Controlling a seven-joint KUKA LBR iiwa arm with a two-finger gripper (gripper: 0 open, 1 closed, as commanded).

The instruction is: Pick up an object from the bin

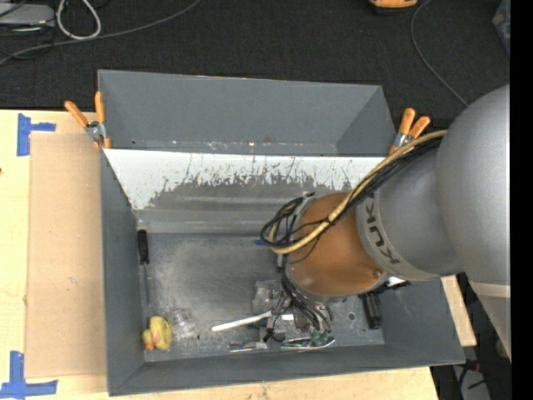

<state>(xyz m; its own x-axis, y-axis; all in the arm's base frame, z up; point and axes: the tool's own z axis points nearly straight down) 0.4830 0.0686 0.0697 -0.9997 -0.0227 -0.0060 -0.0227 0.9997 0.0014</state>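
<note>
Your gripper sits low in the clutter at the bin's near edge, beside a white stick. Open or clamped, can't tell. Probably nothing lifted yet; grasp and lift remain.

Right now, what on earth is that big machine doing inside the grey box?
A robot arm reaches into the metal bin from the right. Its gripper is low over the bin floor near the front wall, above a heap of small clutter with a white stick poking out. A yellow duck sits in the front left corner and a black pen lies along the left wall. Whether it has hold of anything cannot be seen.
</note>
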